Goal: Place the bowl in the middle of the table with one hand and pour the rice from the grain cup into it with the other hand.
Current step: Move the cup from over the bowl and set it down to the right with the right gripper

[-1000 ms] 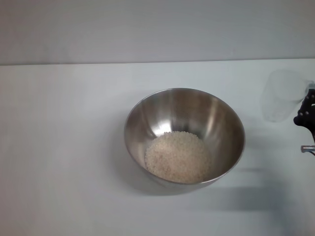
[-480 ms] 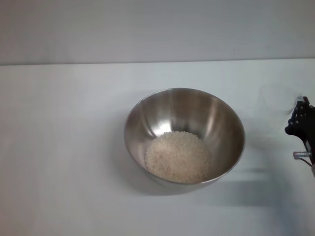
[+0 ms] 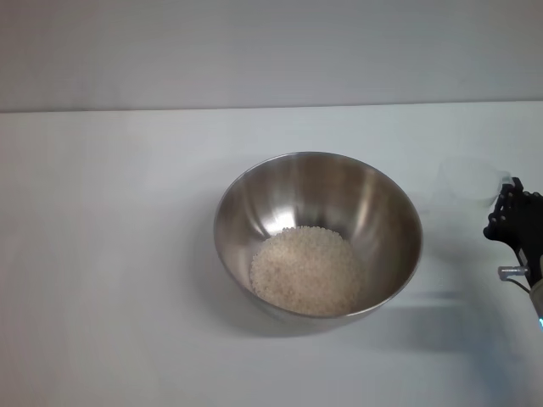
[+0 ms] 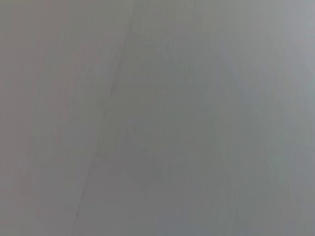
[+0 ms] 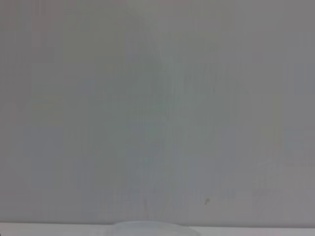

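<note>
Bowl (image 3: 318,235): steel, upright at the middle of the table (image 3: 110,254). Contents: rice (image 3: 307,271), a pale heap on the bowl's floor, banked toward the near side.

Grain cup (image 3: 467,188): clear plastic, faint against the white top, at the right side of the table, close beside the bowl; appears empty. Whether it stands on the table or is lifted cannot be told.

Right gripper (image 3: 509,216): dark, at the right edge, just beside and touching the grain cup; fingers shut, holding it.

Left gripper: not seen; its wrist view shows only blank pale surface.
</note>
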Tool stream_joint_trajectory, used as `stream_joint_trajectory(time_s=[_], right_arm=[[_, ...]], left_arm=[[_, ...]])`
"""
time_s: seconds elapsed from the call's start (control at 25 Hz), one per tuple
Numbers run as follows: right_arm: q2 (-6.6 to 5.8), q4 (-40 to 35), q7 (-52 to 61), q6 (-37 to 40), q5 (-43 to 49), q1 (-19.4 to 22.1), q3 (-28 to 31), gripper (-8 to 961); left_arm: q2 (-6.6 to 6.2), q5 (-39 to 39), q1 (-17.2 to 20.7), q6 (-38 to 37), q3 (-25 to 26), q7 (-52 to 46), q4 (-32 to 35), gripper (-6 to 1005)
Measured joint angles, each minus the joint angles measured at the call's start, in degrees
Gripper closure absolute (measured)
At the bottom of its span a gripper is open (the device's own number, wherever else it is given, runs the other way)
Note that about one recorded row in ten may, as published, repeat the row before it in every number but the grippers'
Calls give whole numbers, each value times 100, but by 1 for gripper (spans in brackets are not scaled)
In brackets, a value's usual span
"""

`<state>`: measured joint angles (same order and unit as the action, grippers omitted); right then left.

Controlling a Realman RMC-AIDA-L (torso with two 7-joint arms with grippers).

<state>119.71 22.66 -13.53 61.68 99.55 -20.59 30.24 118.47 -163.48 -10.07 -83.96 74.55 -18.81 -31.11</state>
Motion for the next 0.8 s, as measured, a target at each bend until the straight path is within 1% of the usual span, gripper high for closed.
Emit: stream_joint_trajectory(time_s=[0.48, 0.8], right_arm=[[-1, 1, -20, -194, 0, -21, -23, 940], [-9, -97, -13, -287, 5, -73, -55, 916]], left_arm=[[0, 1, 54, -122, -22, -16, 0, 376], [0, 0, 71, -150, -62, -18, -17, 371]])
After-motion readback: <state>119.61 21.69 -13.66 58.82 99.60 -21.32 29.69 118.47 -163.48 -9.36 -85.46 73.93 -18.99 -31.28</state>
